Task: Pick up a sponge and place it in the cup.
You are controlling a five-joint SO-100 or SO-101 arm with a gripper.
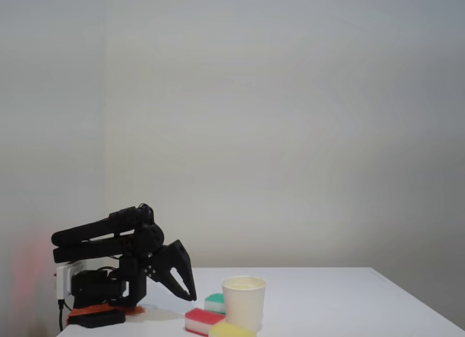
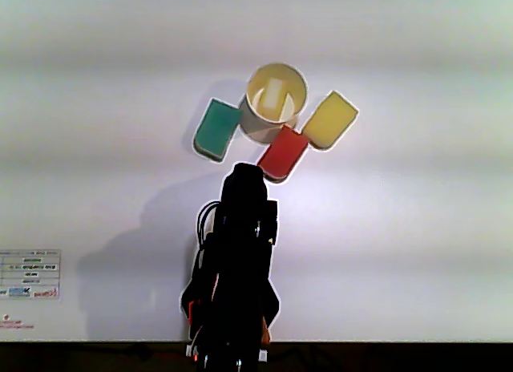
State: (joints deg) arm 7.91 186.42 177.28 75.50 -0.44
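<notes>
We see the black arm folded low over its base at the left of the fixed view, its fingers (image 1: 187,292) pointing down toward the white worktop (image 1: 349,301) and hanging just above it, a little left of the sponges. From this side the two fingers show apart, with a narrow gap that closes at or near the tips; nothing shows between them.

The cup (image 1: 243,302) stands upright on the worktop. In the other view, looking down, the cup (image 2: 255,125) has a pale block inside: the sponge (image 2: 274,94) lies within its mouth, apart from the fingers. In the fixed view only a pale edge shows at the rim, too faint for us to tell what it is.

Three more sponges ring the cup. In the other view a green-topped sponge (image 2: 216,128) lies to its left, a red-topped sponge (image 2: 282,152) touches its lower side, and a bright yellow sponge (image 2: 329,120) lies to its right. In the fixed view the red-topped one (image 1: 203,319) shows a white underside.

A white label (image 2: 30,276) lies at the worktop's lower left in the other view, with printed lines and red marks. We cannot read the writing; it is too small and blurred.
</notes>
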